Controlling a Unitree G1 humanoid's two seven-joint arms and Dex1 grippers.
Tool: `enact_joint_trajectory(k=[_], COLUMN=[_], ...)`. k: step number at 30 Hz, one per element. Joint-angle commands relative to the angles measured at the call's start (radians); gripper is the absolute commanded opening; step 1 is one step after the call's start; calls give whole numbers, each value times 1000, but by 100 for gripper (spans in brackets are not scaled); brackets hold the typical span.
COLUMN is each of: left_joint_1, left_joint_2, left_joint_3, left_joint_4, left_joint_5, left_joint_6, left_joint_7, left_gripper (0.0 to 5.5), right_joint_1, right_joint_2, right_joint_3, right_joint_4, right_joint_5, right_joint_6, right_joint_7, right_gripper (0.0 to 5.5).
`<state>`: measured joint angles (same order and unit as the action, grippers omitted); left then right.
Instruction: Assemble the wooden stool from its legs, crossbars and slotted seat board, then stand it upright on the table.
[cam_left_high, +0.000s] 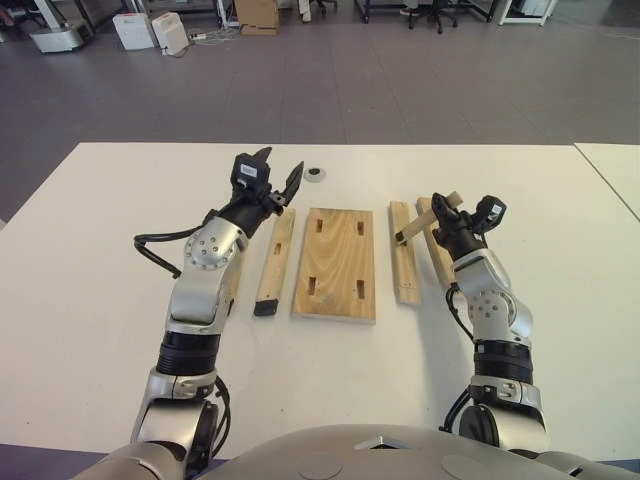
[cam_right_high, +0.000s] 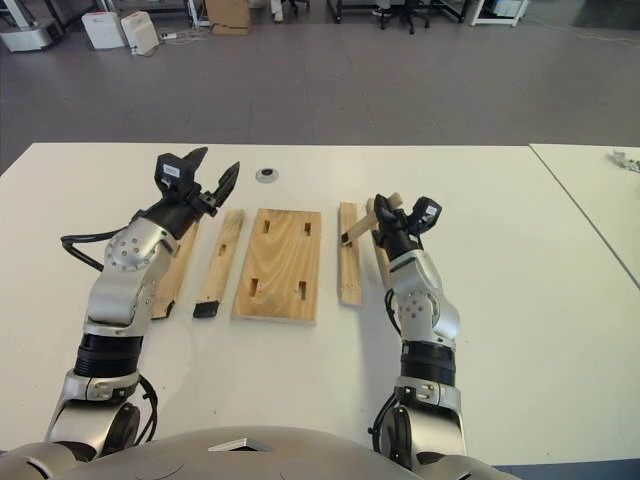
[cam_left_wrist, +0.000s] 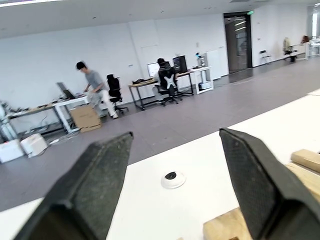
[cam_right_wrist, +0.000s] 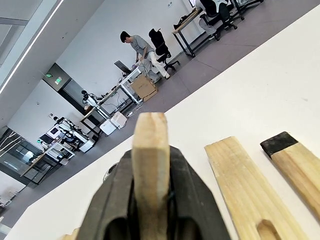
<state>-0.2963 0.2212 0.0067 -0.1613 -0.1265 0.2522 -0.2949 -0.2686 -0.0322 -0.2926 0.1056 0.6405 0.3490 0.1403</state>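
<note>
one slotted seat board (cam_left_high: 335, 263) lies flat in the middle of the table (cam_left_high: 120, 200). it is the biggest piece, stiff and likely the heaviest, and i'd take it by a long edge. legs (cam_left_high: 404, 252) lie flat on either side of it, rigid light sticks best held near the middle. my right pincer (cam_left_high: 445, 215) is clamped on a short crossbar (cam_right_wrist: 150, 150), tilted up over the right-hand legs. it looks light, dry and unlikely to slip. my left pincer (cam_left_high: 284, 158) hangs spread wide above the far end of a left leg (cam_left_high: 275, 258), forearm raised.
</note>
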Motion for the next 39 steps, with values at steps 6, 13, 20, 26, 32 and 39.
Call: enact_joint_trajectory(k=[6,13,20,26,32,39], left_joint_1=[33,44,52,61,64,71], left_joint_2=[-4,-10,-18,-24,-27,-35], left_joint_3=[44,43,34,31,18,2], left_joint_4=[8,4,4,3,8,7], left_joint_5=[-23,-25,-23,-21,-12,-4], left_joint_6=[31,34,35,32,25,25], left_joint_7=[31,36,33,35,35,45], left_gripper=[318,318,318,318,318,318], right_joint_1=[59,52,64,133,223,189], right_joint_2=[1,-11,-39,-116,-203,-205], right_joint_3=[26,-15,37,146,273,271], right_joint_4=[-39,-64,27,-42,198,201], right_joint_5=[-62,-24,-137,-302,-455,-433], right_joint_6=[-40,-64,-76,-105,-314,-438], right_joint_7=[14,58,60,67,224,264], right_gripper=[40,40,40,40,40,40])
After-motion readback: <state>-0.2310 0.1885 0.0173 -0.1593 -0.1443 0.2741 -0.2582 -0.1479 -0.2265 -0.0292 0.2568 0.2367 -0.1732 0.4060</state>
